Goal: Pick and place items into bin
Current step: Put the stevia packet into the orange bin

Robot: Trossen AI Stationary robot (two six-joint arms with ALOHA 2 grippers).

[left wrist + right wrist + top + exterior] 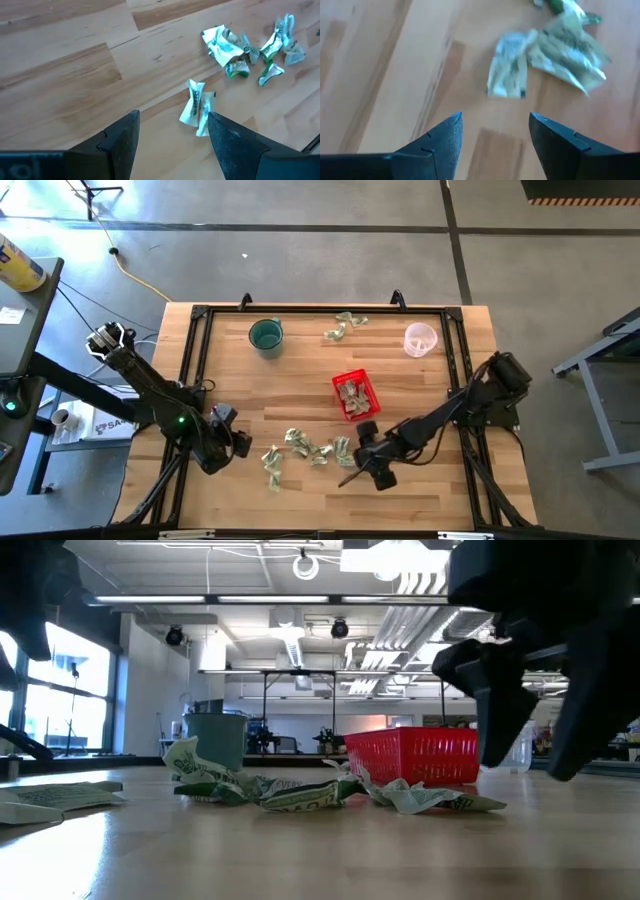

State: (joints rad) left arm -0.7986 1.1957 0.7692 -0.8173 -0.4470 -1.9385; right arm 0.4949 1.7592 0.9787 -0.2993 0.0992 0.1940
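Red bin (355, 394), long axis slightly tilted.

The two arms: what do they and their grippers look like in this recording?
Both arms are dark, jointed links with black cables running along them. The left arm shows a small green light near its forearm and a dark cylindrical base joint. The left gripper and right gripper each have two dark, wedge-shaped fingers.

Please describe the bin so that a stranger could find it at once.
Look at the wooden table from above, slightly right of its middle. The bin is a small red basket with perforated sides and some crumpled items inside; both cups nearby are round, not red.
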